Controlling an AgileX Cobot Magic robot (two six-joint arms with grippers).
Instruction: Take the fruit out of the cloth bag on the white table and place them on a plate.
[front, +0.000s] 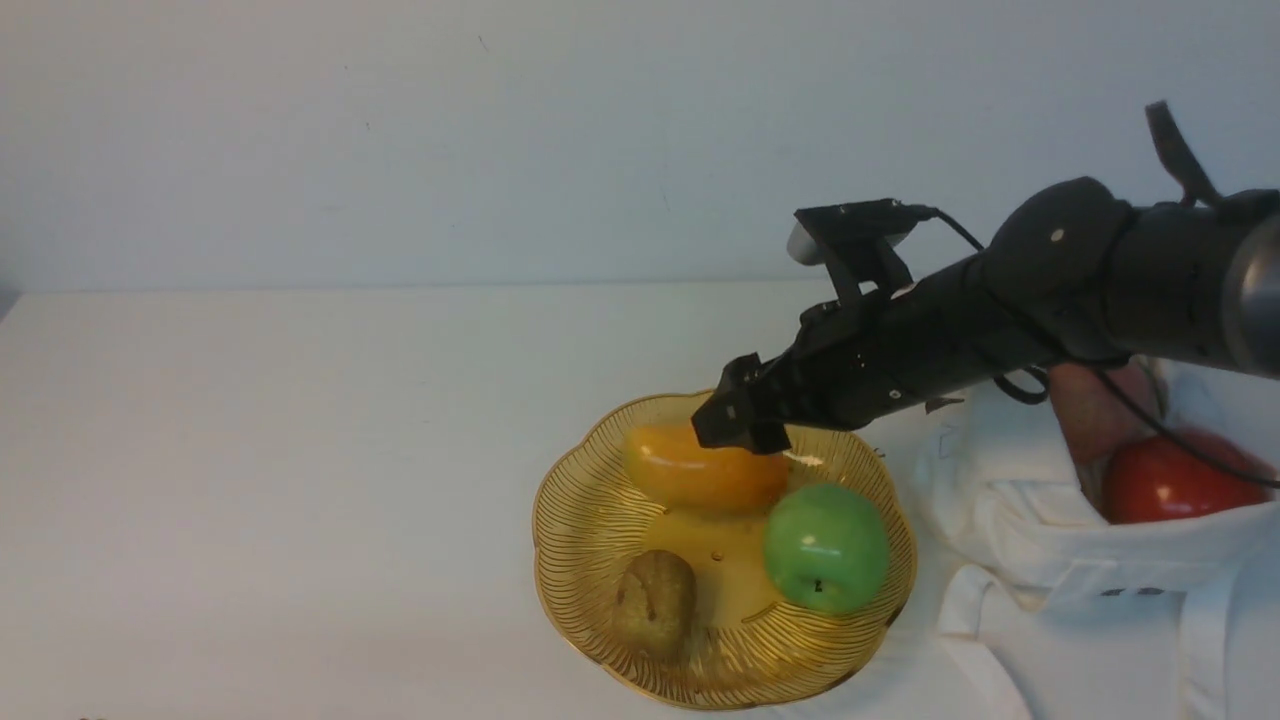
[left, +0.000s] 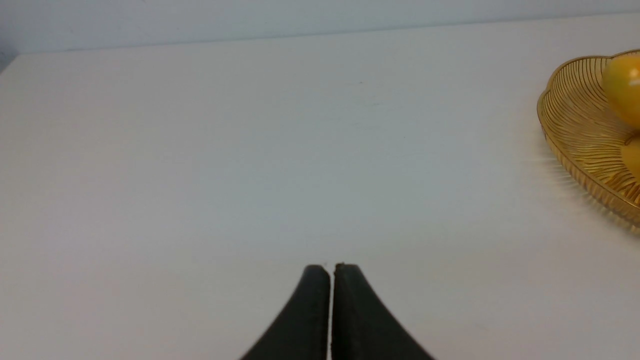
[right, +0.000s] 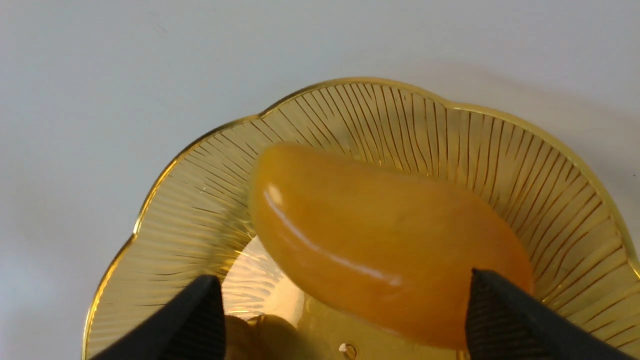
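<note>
Dark print (front: 1135, 592) on the bag (front: 1030, 510) is unreadable. The right end effector (front: 740, 425), spread wide, hangs just over the mango (front: 700, 470) lying on the plate (front: 560, 540); the left end effector (left: 331, 272) is pressed together.

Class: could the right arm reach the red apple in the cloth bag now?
Probably yes: the red apple sits exposed in the open cloth bag, and the right gripper hangs open, holding nothing.
</note>
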